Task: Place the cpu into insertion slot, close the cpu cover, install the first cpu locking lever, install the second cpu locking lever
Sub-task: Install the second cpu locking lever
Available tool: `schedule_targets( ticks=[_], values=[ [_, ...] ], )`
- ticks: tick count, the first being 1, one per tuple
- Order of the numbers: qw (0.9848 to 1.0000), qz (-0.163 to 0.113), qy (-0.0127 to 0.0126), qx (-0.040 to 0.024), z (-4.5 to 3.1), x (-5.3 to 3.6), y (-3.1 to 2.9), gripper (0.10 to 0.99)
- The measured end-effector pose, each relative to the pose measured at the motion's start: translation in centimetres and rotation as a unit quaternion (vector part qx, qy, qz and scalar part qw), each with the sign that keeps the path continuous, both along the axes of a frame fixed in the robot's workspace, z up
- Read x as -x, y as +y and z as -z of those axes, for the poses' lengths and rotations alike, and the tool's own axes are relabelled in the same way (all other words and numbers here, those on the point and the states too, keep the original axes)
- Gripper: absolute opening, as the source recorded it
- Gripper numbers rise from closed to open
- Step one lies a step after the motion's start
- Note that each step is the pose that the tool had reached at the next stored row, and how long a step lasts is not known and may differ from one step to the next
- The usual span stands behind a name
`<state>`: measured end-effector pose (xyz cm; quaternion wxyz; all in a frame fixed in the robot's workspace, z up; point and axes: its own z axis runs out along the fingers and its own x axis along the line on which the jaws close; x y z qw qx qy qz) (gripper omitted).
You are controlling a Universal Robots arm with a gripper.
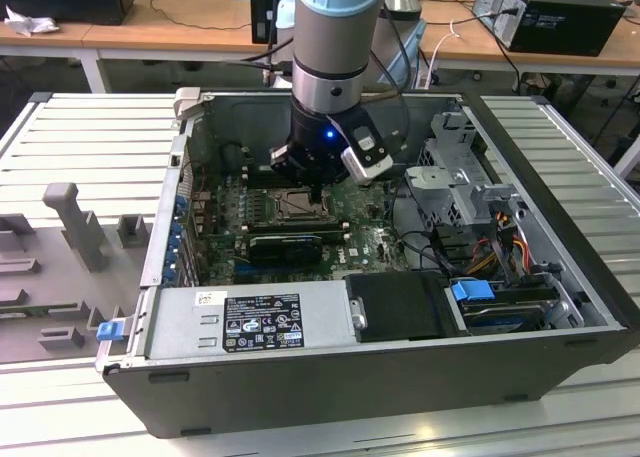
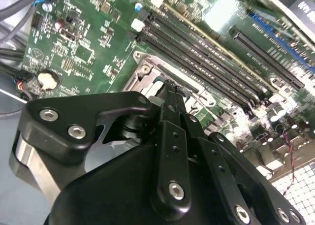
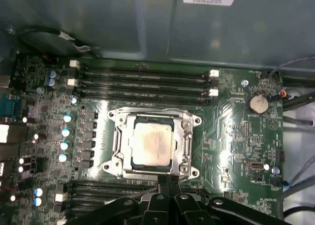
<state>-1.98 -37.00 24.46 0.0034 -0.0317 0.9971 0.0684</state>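
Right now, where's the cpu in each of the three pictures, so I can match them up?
Exterior view: under the gripper, in the socket at the motherboard's middle; the chip itself cannot be made out.
First wrist view: the cpu lies centred, framed by the cpu cover.
Second wrist view: I cannot make it out behind the gripper.
Shared landmark: the long black memory slots.
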Motion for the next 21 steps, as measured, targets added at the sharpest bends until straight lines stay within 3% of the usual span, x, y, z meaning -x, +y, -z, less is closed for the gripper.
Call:
schedule_targets(
  ticks=[5,12,15,21],
  values=[
    [1.0000,-0.002,0.0011,-0.0073,0.36,0.44,-0.23,0.106],
    [1.0000,-0.002,0.0017,-0.0076,0.98,1.74,-1.23,0.106],
    [1.0000,-0.001,0.0018,-0.0083,1.18,2.65,-1.31,0.106],
    [1.0000,-0.002,0.0024,-0.0085,2.27,2.83,-1.32,0.106]
  ],
)
